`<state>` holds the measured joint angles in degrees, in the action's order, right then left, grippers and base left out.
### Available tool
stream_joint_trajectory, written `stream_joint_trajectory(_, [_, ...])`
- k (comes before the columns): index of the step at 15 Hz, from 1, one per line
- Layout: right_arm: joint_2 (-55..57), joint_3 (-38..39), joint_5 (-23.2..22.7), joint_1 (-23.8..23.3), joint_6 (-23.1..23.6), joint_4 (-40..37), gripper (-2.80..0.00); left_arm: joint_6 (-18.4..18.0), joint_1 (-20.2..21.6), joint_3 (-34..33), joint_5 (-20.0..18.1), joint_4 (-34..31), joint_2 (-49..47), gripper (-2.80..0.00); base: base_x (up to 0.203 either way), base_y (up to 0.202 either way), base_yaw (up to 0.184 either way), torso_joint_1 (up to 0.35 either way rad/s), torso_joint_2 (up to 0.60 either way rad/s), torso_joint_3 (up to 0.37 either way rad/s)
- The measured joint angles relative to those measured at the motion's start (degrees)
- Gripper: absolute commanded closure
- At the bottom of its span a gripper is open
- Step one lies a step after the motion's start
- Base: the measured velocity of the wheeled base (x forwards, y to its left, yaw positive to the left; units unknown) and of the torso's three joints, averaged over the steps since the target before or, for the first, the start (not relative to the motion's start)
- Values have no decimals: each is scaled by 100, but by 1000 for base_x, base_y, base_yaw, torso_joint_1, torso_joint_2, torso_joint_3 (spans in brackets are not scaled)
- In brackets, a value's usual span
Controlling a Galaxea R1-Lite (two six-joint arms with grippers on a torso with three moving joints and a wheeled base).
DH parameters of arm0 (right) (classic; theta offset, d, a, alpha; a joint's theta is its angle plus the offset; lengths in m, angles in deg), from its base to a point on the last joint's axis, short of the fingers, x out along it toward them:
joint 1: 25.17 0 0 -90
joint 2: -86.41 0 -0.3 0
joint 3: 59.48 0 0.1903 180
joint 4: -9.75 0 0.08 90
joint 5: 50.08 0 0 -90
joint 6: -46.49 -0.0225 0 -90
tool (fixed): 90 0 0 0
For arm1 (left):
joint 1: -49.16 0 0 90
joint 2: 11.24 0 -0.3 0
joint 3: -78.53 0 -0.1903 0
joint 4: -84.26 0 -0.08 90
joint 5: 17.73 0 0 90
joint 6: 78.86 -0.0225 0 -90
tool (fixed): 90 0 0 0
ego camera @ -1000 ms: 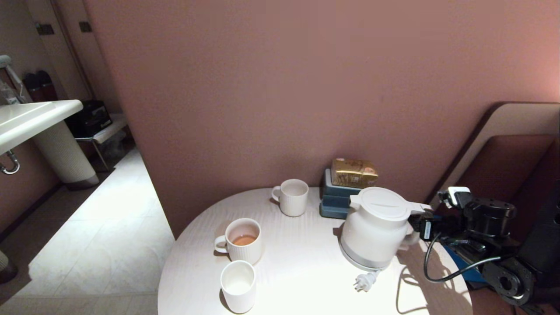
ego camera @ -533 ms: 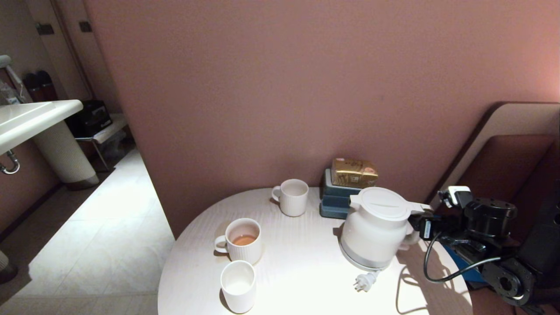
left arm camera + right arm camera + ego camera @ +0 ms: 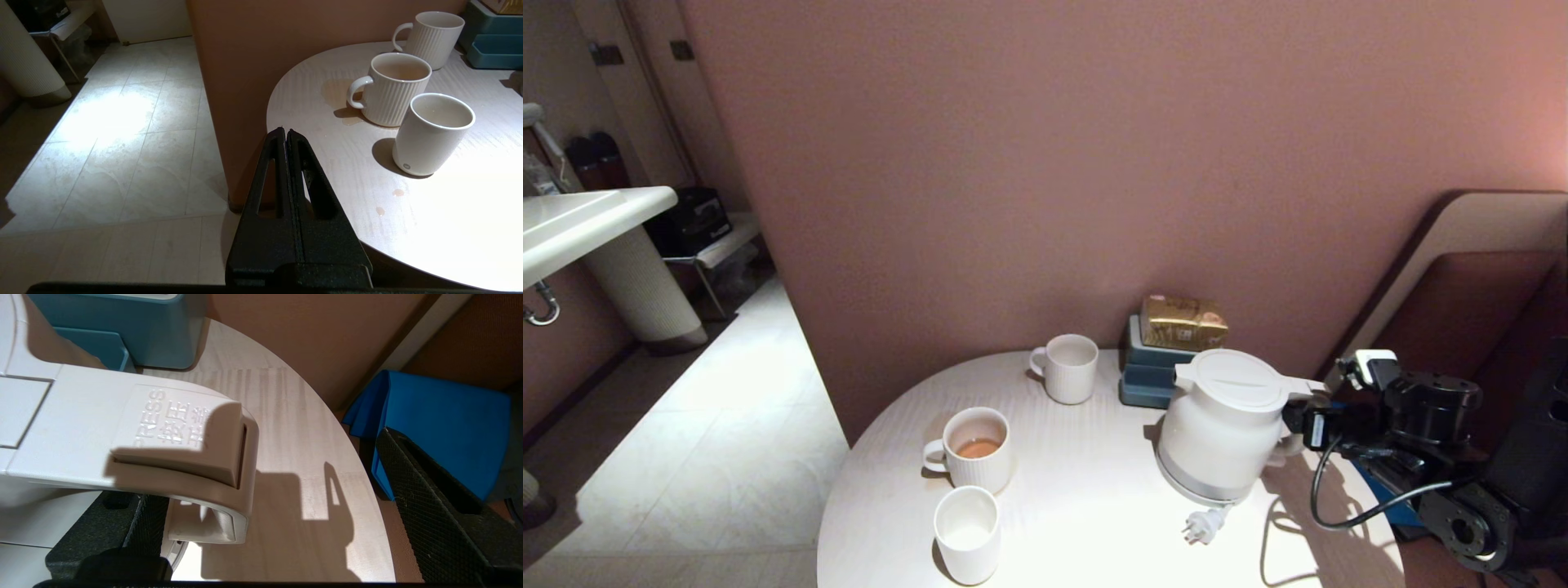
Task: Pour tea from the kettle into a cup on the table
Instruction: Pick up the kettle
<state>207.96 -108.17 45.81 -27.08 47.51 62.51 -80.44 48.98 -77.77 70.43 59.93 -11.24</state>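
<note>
The white kettle [image 3: 1225,425] stands upright at the right of the round white table [image 3: 1094,523], lid closed. Its handle [image 3: 184,457] points at my right gripper [image 3: 1307,425]. That gripper [image 3: 278,514] is open: one finger lies under the handle, the other is far off beside the table edge, and neither presses on it. The plain cup [image 3: 968,531] stands at the table's front left, also seen as the cup [image 3: 433,134]. Amber tea [image 3: 978,448] shows only in the ribbed mug [image 3: 976,447] behind it. My left gripper [image 3: 285,132] is shut, holds nothing and is parked off the table's left edge.
A second ribbed mug [image 3: 1070,367] and stacked blue boxes [image 3: 1152,367] with a gold packet [image 3: 1183,322] stand near the wall. The kettle's plug [image 3: 1205,527] lies in front of it. Tea drops [image 3: 398,192] spot the table. A blue cloth [image 3: 441,428] lies beyond the right edge.
</note>
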Motion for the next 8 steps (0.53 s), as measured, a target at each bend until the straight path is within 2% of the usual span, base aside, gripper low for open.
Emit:
stream_joint_trajectory(1, [6, -1, 1, -6, -1, 5, 0, 1, 0, 2, 2, 0, 0, 0, 0, 0, 0, 0, 0, 0])
stream_joint_trajectory(8, [55, -98, -33, -10, -6, -6, 0, 1, 0, 1, 0, 0, 0, 0, 0, 0, 0, 0, 0, 0])
